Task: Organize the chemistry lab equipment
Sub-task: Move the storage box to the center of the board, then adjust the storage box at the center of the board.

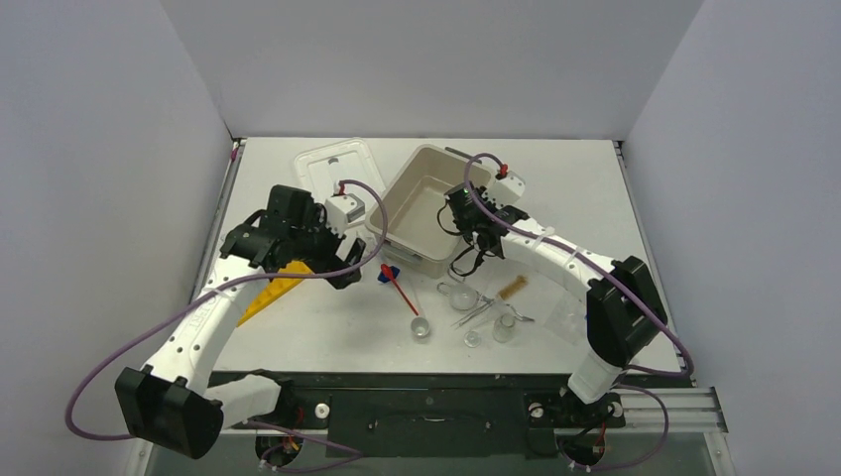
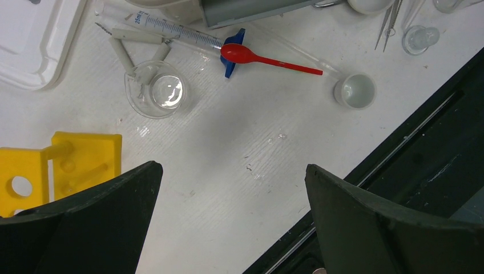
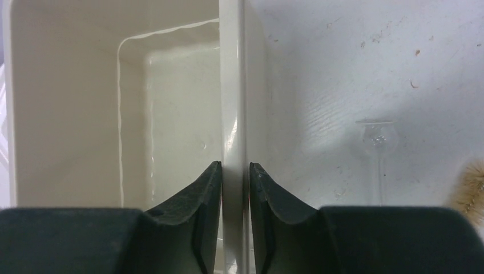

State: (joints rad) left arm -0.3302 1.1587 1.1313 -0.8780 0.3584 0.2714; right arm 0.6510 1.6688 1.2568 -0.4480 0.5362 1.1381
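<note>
My right gripper (image 3: 234, 165) is shut on the right side wall of the beige tub (image 3: 231, 85), one finger inside and one outside; the tub (image 1: 421, 203) holds nothing that I can see. The left gripper (image 2: 234, 171) hangs open over bare table, nothing between its fingers. Ahead of it lie a red spatula (image 2: 268, 59) across a blue cap (image 2: 233, 45), a graduated tube (image 2: 177, 31), a clear glass dish (image 2: 155, 89) and a small white cup (image 2: 355, 91). The yellow holed rack (image 2: 85, 160) lies by its left finger.
The white lid (image 1: 337, 164) rests at the back left. In front of the tub lie metal tongs (image 1: 476, 310), a brush (image 1: 512, 289), a small beaker (image 1: 421, 328) and clear vials (image 1: 504, 328). A round glass piece (image 3: 376, 137) lies right of the tub wall.
</note>
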